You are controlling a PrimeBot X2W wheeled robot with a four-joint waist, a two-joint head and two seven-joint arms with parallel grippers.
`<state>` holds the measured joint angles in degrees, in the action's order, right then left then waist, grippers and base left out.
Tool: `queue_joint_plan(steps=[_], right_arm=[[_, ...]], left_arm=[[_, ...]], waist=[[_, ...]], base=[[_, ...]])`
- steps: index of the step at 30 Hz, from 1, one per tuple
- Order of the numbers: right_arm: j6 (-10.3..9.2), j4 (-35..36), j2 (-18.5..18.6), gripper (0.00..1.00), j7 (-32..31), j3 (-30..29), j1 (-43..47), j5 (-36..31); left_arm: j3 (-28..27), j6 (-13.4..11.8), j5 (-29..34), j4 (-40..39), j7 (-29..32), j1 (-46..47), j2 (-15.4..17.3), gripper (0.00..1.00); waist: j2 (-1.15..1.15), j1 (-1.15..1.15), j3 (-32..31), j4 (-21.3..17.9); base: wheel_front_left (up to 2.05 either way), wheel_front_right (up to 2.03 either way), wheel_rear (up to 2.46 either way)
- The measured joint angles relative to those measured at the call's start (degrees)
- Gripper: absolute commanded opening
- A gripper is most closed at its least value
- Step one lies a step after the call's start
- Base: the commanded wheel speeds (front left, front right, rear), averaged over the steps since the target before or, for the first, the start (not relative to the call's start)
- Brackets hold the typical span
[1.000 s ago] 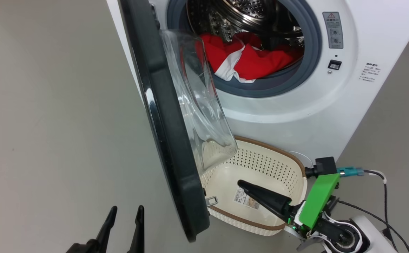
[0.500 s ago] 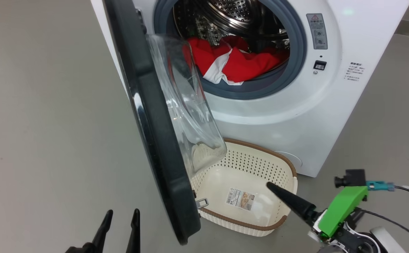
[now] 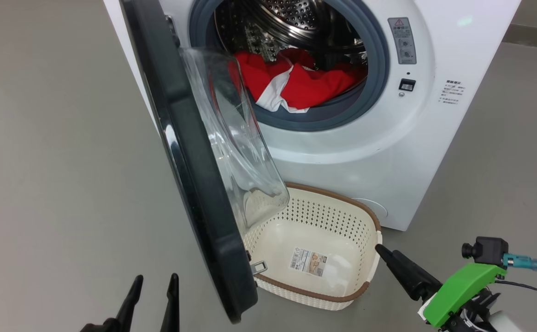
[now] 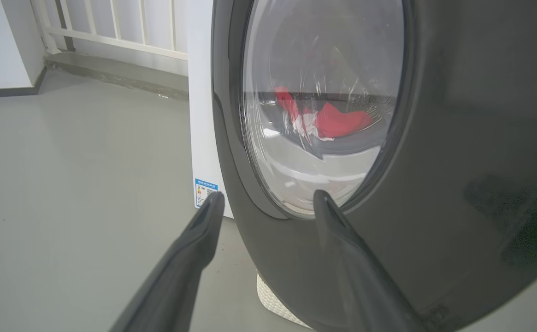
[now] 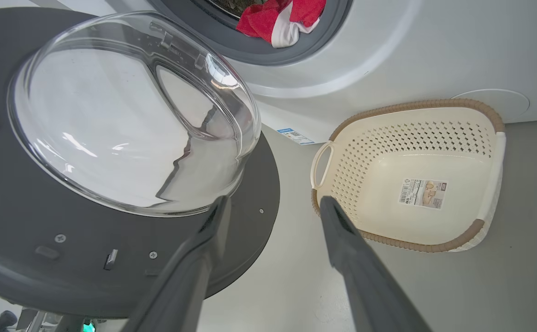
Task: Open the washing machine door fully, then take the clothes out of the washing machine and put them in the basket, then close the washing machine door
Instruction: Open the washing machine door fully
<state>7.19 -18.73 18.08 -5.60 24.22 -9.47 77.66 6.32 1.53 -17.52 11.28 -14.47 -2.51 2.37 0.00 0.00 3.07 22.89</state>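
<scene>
The washing machine (image 3: 388,138) stands with its door (image 3: 190,175) swung out, seen edge-on, its glass bowl (image 3: 231,138) overhanging the basket (image 3: 337,199). Red and white clothes (image 3: 296,83) lie in the drum mouth. The cream basket sits on the floor below the opening, holding nothing but a sticker. My right gripper (image 5: 274,203) is open, off the basket's right rim (image 5: 416,106), facing the door's inner side (image 5: 42,230). My left gripper (image 3: 156,279) is open on the door's outer side (image 4: 457,161), close to its black rim, nothing between its fingers.
Grey floor (image 3: 56,161) spreads wide to the left of the door. A white railing (image 4: 111,27) and a wall stand behind the machine. A blue label (image 4: 205,190) marks the machine's lower front. A black cable (image 3: 526,286) trails from my right wrist.
The head camera has shifted, sliding the scene left. My right gripper has drawn back from over the basket to beside its right rim. The door and clothes have not moved.
</scene>
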Motion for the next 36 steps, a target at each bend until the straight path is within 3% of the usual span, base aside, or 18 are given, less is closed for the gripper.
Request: queue_joint_plan(steps=[10,15,20,31,36], right_arm=[[0.01,-1.76,3.35,1.00,16.77,7.80,-0.13,-4.75],[0.01,-4.20,4.54,1.00,19.75,9.83,-0.83,-10.79],[0.01,-4.42,2.54,1.00,19.81,3.54,-0.99,-18.56],[0.01,0.10,-5.61,1.00,20.07,-15.39,5.29,-40.99],[0.01,1.75,-8.98,1.00,20.07,-21.02,8.99,-49.44]], left_arm=[[-0.75,0.00,0.32,0.08,0.00,0.00,0.00,1.00],[-0.87,0.00,0.33,0.13,0.00,0.00,0.00,1.00],[-1.10,0.00,0.33,0.13,0.00,0.00,0.00,1.00],[-1.23,0.01,0.33,0.19,0.00,0.03,0.00,1.00],[-1.18,0.01,0.33,0.25,0.00,0.03,0.01,1.00]], waist=[[0.00,0.00,-0.41,-0.58],[0.00,0.00,-0.71,-0.80],[0.00,0.00,-0.78,-1.12],[0.00,0.00,-0.67,-1.08],[0.00,0.00,-0.91,-0.70]], base=[[0.00,0.00,0.00],[0.00,0.00,0.00],[0.00,0.00,0.00],[0.00,0.00,0.00],[0.00,0.00,0.00]])
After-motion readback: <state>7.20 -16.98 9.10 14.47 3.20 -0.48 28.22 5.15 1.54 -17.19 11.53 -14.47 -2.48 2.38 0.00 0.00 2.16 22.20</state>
